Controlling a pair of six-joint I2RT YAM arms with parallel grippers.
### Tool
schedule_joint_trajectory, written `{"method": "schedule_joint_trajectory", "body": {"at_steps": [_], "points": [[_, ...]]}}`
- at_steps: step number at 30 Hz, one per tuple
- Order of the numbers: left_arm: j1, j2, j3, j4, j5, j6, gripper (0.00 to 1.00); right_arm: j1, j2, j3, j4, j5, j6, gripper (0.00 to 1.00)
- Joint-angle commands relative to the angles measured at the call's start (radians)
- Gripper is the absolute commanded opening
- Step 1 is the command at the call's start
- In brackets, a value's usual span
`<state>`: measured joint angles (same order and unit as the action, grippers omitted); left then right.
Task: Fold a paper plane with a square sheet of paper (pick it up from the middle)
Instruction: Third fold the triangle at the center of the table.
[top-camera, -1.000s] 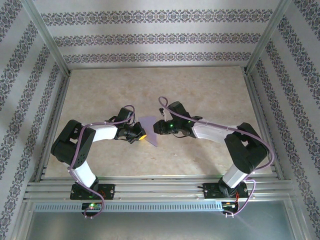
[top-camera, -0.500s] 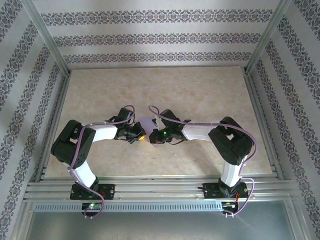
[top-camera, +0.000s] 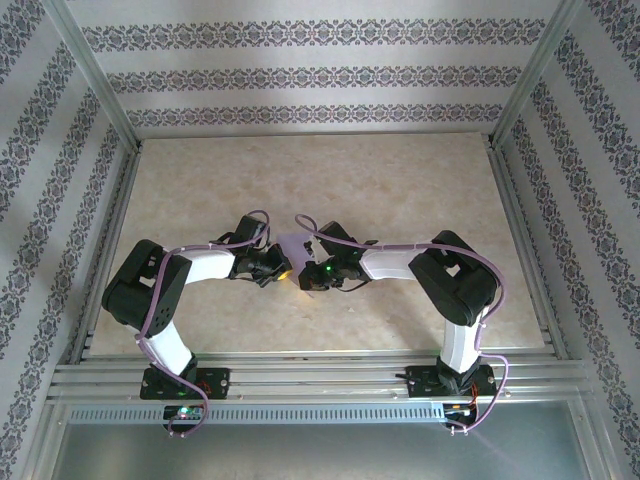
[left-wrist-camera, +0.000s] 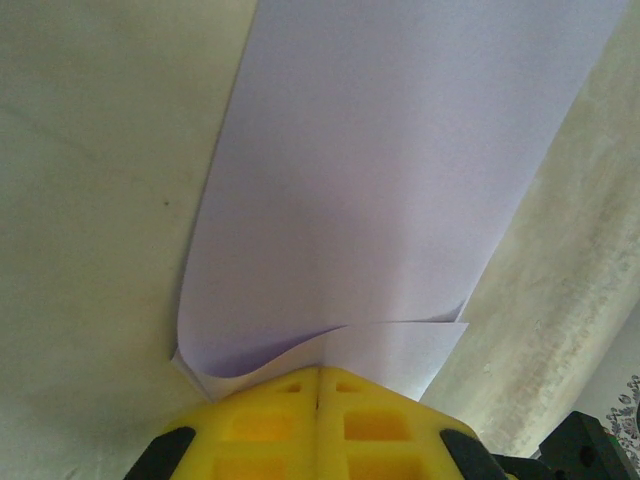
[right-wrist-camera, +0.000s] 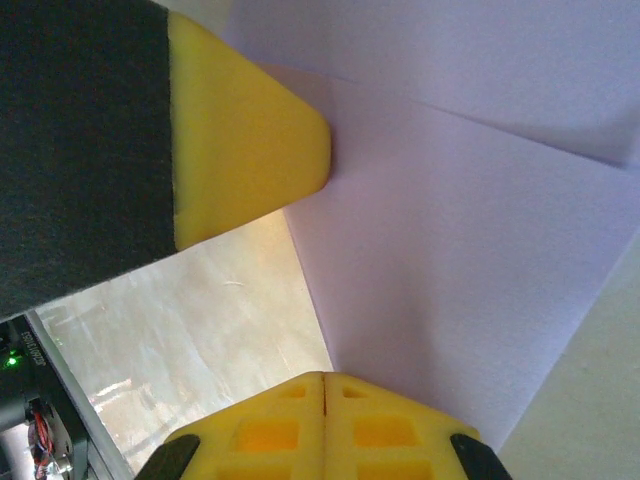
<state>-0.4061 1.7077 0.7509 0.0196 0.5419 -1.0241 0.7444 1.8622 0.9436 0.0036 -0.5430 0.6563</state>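
Note:
The square sheet of paper (top-camera: 293, 243), pale lavender, lies folded over in two layers at the table's middle between both grippers. In the left wrist view the sheet (left-wrist-camera: 400, 170) has its upper layer curling up, and a small ridge runs into my left gripper (left-wrist-camera: 320, 368), which is shut on it. My right gripper (right-wrist-camera: 324, 376) is shut, with its tips at the edge of the sheet (right-wrist-camera: 470, 260). The left gripper's yellow finger (right-wrist-camera: 245, 140) touches the paper just beyond. Seen from above, the left gripper (top-camera: 287, 270) and the right gripper (top-camera: 304, 276) almost meet. The paper plane is out of view.
The beige marbled table (top-camera: 400, 180) is walled by patterned panels and aluminium posts (top-camera: 95, 80). A metal rail (top-camera: 320, 375) runs along the near edge, where both arm bases stand. The right arm's elbow (top-camera: 455, 285) is bent high over the table's right half.
The right arm has come down at the paper's right side, a little toward its near edge, with its jaws closing fully on the way. The left arm has stayed put, gripping the paper.

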Motion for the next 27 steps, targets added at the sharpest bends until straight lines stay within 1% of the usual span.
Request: {"method": "schedule_joint_trajectory", "body": {"at_steps": [1,12,27], "points": [[-0.013,0.056,-0.028,-0.107,-0.082,0.019,0.06,0.013,0.021,0.018,-0.033,0.006,-0.008,0.00],[-0.011,0.061,-0.026,-0.130,-0.097,0.018,0.05,0.018,0.020,0.004,-0.074,0.000,-0.023,0.00],[-0.013,0.063,-0.022,-0.144,-0.105,0.021,0.05,0.018,-0.061,-0.066,-0.125,-0.069,-0.045,0.02]]}}
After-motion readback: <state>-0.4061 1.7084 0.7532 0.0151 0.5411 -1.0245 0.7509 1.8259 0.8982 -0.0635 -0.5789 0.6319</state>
